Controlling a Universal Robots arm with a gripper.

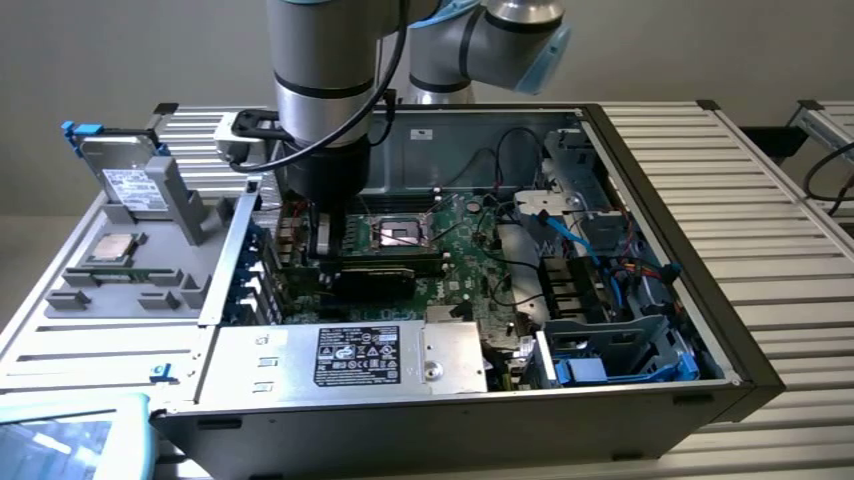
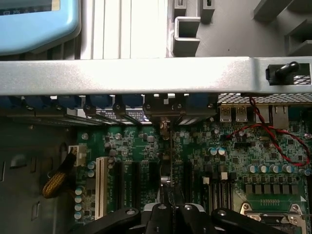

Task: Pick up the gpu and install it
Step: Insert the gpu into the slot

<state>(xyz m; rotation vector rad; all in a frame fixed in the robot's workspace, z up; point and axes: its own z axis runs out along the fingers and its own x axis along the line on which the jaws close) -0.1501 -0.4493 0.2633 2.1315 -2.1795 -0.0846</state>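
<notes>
On the exterior view's left, a grey parts tray (image 1: pixel 134 285) is sitting on the slatted surface (image 1: pixel 747 170), carrying a hard drive (image 1: pixel 131 185). Moving right, the arm is reaching down into the open computer case (image 1: pixel 641 400), its hand (image 2: pixel 171 214) clamping narrowly on the gpu (image 2: pixel 171 175), seen edge-on and standing upright over the motherboard (image 2: pixel 234 151) slots. The pickup is looking done; the card is sitting at its slot by the rear brackets, though I cannot tell whether it is fully seated.
</notes>
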